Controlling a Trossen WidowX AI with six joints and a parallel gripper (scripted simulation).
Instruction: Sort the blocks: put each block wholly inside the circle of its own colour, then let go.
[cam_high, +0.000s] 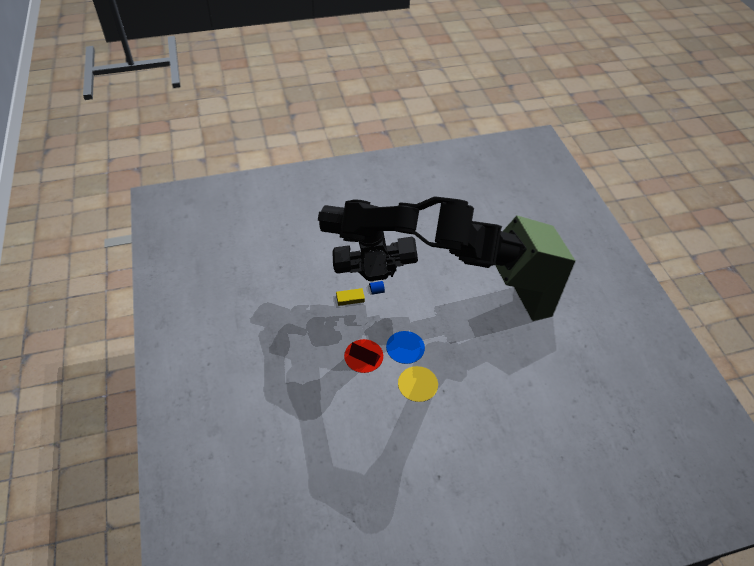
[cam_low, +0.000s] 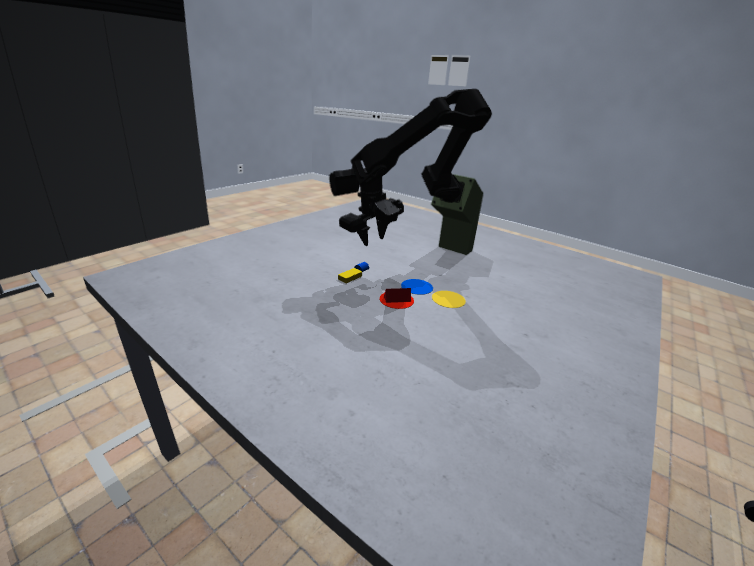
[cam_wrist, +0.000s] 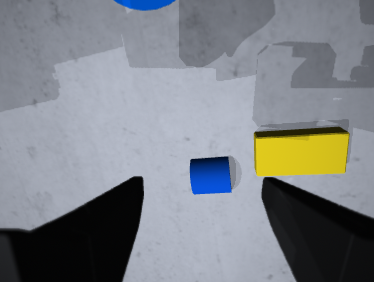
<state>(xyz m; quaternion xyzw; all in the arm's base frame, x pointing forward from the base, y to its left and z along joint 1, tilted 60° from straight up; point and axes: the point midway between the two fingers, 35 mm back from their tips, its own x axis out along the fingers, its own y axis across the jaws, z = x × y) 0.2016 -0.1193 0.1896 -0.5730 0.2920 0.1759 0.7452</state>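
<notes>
In the wrist view the yellow block (cam_wrist: 301, 152) lies lengthwise left-right, right of the blue block (cam_wrist: 210, 175); the claw (cam_wrist: 202, 200) hangs released, grasping nothing.

A bare lab or test room is showing: grey walls (cam_low: 578, 121), tiled floor (cam_low: 54, 365), a grey worktable (cam_low: 426, 456), dark cabinets (cam_low: 91, 121) at upper left.

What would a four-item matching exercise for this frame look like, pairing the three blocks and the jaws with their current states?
Things:
1. dark red rectangular block
2. small blue block
3. yellow rectangular block
4. black parallel jaws gripper

States:
A. open, holding nothing, above the table
B. lying inside the red circle
C. on the bare table, seen between the jaws in the wrist view
D. on the bare table, beside the blue one

Pairs: 1-B, 2-C, 3-D, 4-A
</notes>
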